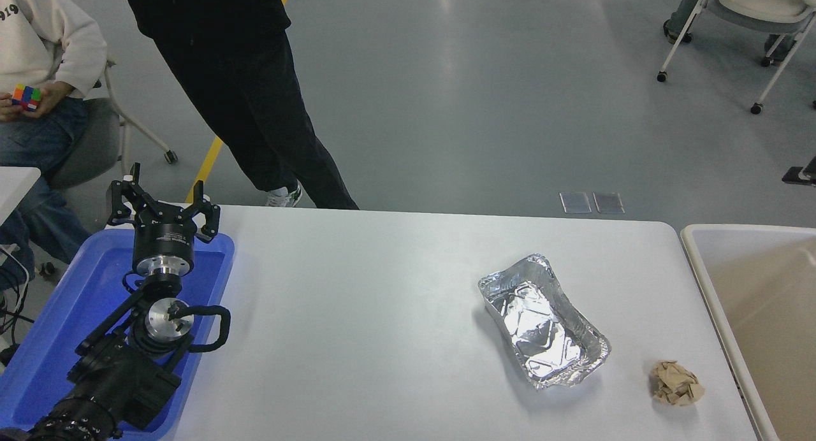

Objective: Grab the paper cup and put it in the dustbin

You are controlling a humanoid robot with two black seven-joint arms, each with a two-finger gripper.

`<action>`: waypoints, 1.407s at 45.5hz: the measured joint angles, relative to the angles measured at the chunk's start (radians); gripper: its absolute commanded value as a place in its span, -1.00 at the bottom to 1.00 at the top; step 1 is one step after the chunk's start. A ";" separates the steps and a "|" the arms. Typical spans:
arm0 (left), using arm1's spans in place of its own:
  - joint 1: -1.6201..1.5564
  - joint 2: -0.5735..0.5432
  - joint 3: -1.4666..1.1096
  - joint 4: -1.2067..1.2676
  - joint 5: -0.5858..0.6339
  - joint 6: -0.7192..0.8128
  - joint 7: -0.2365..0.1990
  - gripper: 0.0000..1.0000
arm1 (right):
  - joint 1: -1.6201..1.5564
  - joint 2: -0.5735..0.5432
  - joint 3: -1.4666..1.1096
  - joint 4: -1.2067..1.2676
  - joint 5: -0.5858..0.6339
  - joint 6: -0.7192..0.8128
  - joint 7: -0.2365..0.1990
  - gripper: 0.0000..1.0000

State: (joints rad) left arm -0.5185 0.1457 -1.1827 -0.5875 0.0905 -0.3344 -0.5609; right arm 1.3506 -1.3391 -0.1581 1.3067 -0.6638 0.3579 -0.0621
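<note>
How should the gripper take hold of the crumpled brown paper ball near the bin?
Probably from straight above, closing across the middle of the crumpled brown paper ball. It sits low and lumpy on the white table, clear of the foil tray and dustbin.

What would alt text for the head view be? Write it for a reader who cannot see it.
A white table holds a silver foil tray and a crumpled brown paper ball near its right end, beside a beige dustbin; no paper cup is visible. The left gripper is parked open over a blue tray, and only a black sliver of the right gripper shows at the right edge.
</note>
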 measured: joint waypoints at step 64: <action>0.000 0.000 0.000 0.000 0.000 0.000 0.001 0.98 | 0.019 -0.058 0.281 0.104 0.172 0.106 -0.006 1.00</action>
State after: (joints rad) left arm -0.5185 0.1457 -1.1827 -0.5875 0.0904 -0.3344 -0.5603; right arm 1.3699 -1.3972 0.1234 1.4112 -0.4916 0.4641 -0.0679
